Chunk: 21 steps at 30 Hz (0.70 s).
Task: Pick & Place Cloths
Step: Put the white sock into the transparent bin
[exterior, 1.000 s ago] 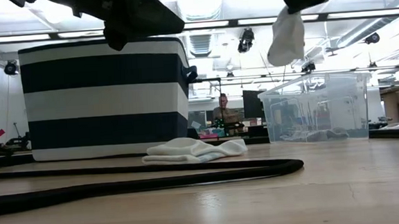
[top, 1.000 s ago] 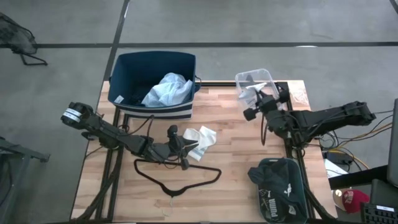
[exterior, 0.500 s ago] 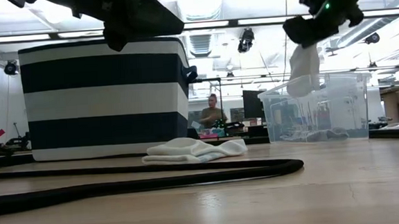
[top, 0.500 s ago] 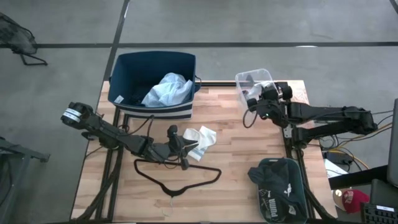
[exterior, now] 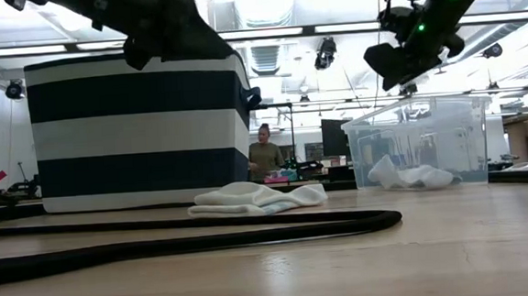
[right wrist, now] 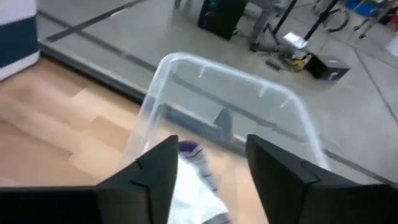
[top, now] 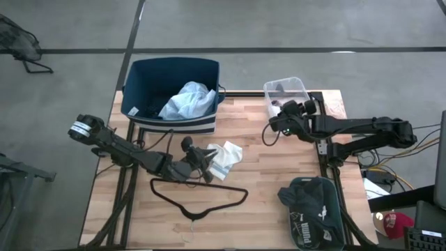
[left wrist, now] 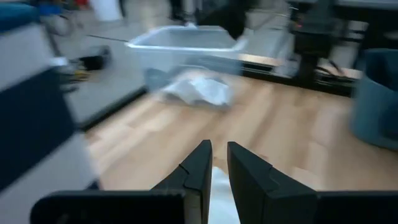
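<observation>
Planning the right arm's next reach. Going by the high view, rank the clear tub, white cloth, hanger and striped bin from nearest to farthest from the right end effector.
1. Clear tub: just behind the right end effector, at the table's back edge.
2. White cloth: mid-table, toward the left arm.
3. Striped bin and hanger: too close to call; bin at back left, hanger at front.

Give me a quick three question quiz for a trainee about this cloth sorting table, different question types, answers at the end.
1. True or false: the right gripper holds a white cloth.
2. Where does the pale-blue shirt lie? A) striped navy bin B) clear plastic tub C) on the table
3. Fill in: the left gripper is at the folded white cloth, just beyond the black wire ______.

Key: 1 false, its jaws are open and a white cloth lies in the clear tub; 2 A; 3 hanger.
</observation>
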Each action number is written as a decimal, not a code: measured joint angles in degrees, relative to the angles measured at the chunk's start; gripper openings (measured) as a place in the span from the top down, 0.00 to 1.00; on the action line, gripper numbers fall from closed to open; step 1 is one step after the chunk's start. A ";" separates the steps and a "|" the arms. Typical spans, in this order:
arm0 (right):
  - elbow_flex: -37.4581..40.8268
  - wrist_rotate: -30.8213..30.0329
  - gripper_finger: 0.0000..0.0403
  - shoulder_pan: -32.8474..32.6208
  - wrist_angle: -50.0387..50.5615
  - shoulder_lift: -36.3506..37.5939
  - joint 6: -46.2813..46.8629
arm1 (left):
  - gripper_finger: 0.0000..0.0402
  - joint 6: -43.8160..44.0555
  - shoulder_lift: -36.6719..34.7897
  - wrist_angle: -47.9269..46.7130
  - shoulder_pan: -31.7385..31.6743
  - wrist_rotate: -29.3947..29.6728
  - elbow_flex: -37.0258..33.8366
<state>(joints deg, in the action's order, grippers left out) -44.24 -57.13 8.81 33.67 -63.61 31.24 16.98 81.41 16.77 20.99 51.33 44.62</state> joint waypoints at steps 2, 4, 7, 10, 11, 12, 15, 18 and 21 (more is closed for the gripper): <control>0.01 2.26 0.49 -0.83 -0.51 -1.16 0.02 | 0.86 1.31 -0.02 -0.44 -0.04 1.70 -0.09; 0.01 4.04 0.45 -2.14 -2.11 -2.29 -0.04 | 0.86 3.10 0.24 -0.85 -0.44 1.68 -0.46; 0.01 4.71 0.42 -4.71 -4.89 -3.92 -0.15 | 0.86 4.88 0.91 -1.47 -1.71 -0.42 -1.12; 0.01 4.74 0.39 -7.77 -8.09 -5.39 -1.57 | 0.83 5.91 1.95 -1.64 -4.07 -6.23 -1.58; 0.01 4.75 0.38 -8.94 -8.98 -5.82 -1.87 | 0.81 5.98 2.65 -1.64 -4.91 -7.88 -1.60; 0.01 4.75 0.38 -10.03 -9.86 -6.17 -2.16 | 0.79 6.01 3.34 -1.72 -5.60 -9.09 -1.64; 0.01 4.73 0.37 -13.03 -12.94 -6.93 -3.60 | 0.69 6.05 5.93 -1.86 -7.50 -10.34 -1.72; 0.01 4.75 0.37 -15.54 -15.23 -7.07 -4.02 | 0.57 6.70 8.52 -1.83 -9.15 -10.39 -1.45; 0.01 4.82 0.39 -17.47 -16.88 -6.99 -4.47 | 0.45 7.49 10.59 -1.87 -10.77 -14.25 -1.36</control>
<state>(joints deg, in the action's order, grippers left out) -44.23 -52.31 -8.66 16.79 -70.60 26.77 24.47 92.00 14.91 10.22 37.08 43.26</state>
